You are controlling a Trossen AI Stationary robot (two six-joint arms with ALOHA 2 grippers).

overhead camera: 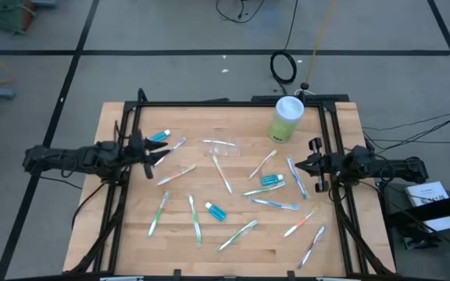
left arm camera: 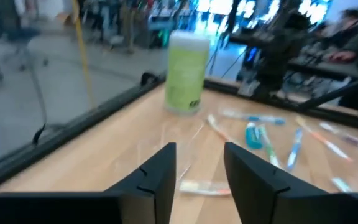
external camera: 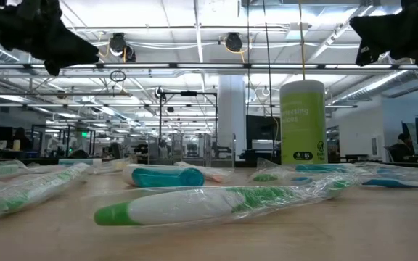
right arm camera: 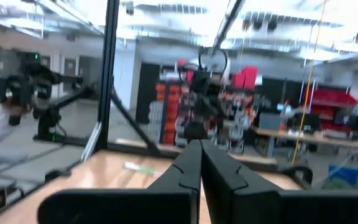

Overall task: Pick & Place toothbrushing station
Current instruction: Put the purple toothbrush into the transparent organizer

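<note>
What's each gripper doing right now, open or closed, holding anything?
Left gripper: open, empty, raised at the table's left edge.
Right gripper: closed, empty, raised at the table's right edge.

Bright even overhead light, soft shadows, both wrist views blurred

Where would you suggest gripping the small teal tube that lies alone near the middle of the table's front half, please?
Grip the teal tube across its narrow middle, coming straight down from above. It lies flat on the table with bare wood on both long sides, so fingers set crosswise to its length should fit. The open left gripper looks nearer.
</note>
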